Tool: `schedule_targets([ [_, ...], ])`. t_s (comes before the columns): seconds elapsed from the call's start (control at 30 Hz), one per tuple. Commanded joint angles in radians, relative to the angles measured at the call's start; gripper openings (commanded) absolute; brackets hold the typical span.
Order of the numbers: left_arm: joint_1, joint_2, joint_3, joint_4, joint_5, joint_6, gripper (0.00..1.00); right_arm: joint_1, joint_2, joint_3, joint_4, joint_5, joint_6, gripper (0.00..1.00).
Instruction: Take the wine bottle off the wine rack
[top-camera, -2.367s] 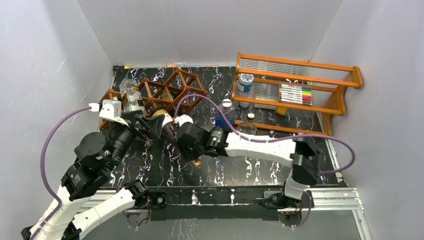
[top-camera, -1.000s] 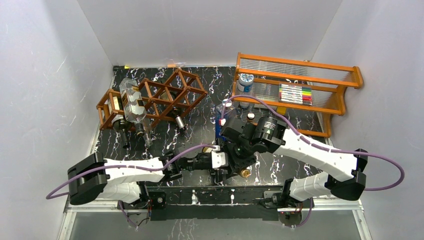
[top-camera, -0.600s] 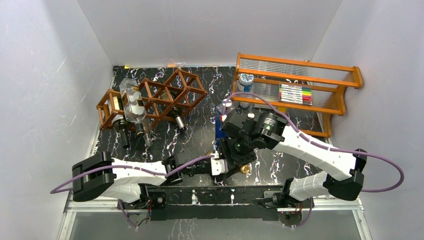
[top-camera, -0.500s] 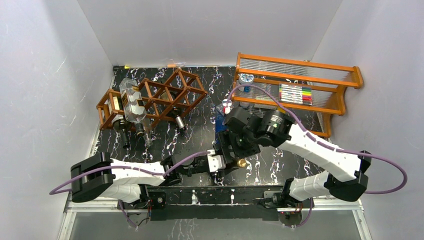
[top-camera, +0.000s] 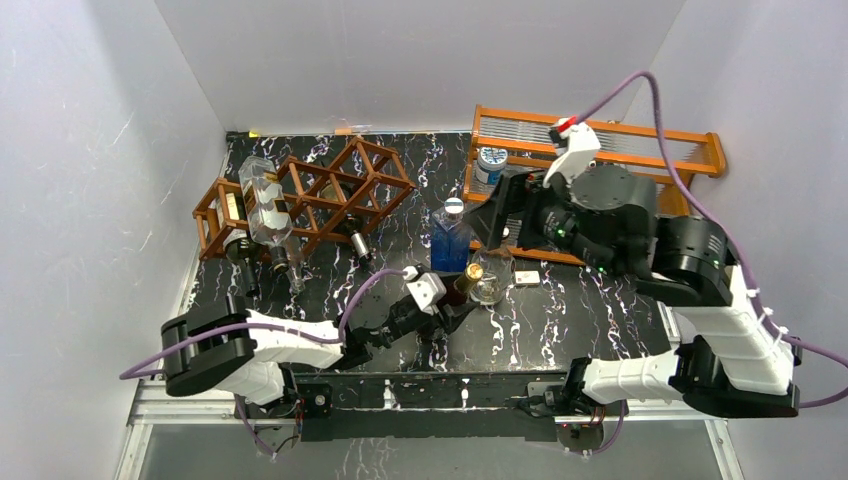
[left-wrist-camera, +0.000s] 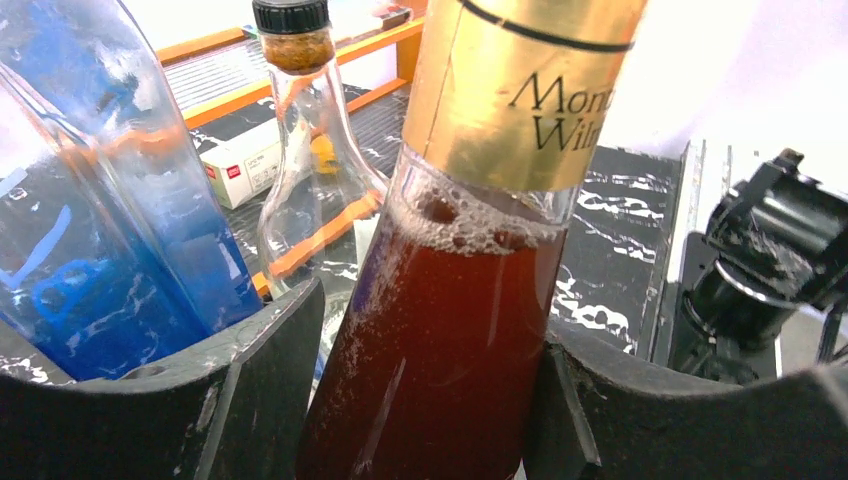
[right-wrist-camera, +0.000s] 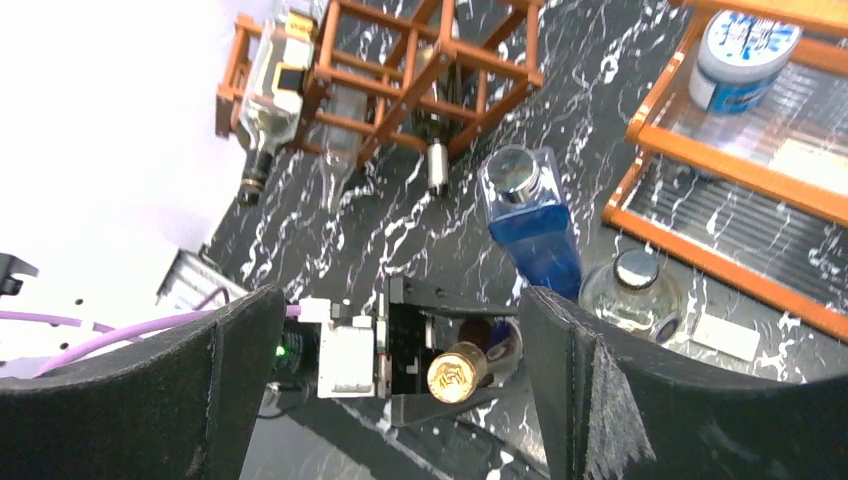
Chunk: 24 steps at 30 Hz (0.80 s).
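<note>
Holds wine bottle upright in left gripper, jaws part-closed and pressing the glass on both sides just under the gold foil. Puts it at centre of the top view, well apart from the wine rack at upper left. Cannot tell whether the base sits on the counter or hangs just above it.

Shows right gripper spread wide, gripping nothing, high up near the orange shelf unit at upper right. No second support on the bottle, then.

Risks, as judged:
- Slip down through the jaws: smooth glass, grip on a tapering shoulder, full heavy body below. Likely if the arm jerks or eases off early.
- Drop or topple if let go before the base is flat on the counter.
- Knock-on hit: blue bottle and clear flask just beside, to upper left and right. Any sideways swing or tip sends glass into glass.
- Tilt in the grip: frothy liquid visible at the neck, so contents sloshing, weight shifting.
- Snag on withdrawal: opening too little and pulling back could drag the bottle over.

Best set down gently, clear of both neighbours.
</note>
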<state>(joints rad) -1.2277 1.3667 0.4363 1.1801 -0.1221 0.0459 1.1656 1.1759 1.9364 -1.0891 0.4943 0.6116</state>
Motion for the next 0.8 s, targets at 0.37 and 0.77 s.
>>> schedule_targets([
  [0.37,0.047,0.239,0.142,0.456,-0.090,-0.165,0.00,0.004,-0.083,-0.123,0.179,0.081,-0.079,0.98],
  [0.77,0.050,0.052,0.082,0.183,0.032,-0.133,0.94,0.004,-0.051,-0.122,0.198,0.047,-0.125,0.98],
])
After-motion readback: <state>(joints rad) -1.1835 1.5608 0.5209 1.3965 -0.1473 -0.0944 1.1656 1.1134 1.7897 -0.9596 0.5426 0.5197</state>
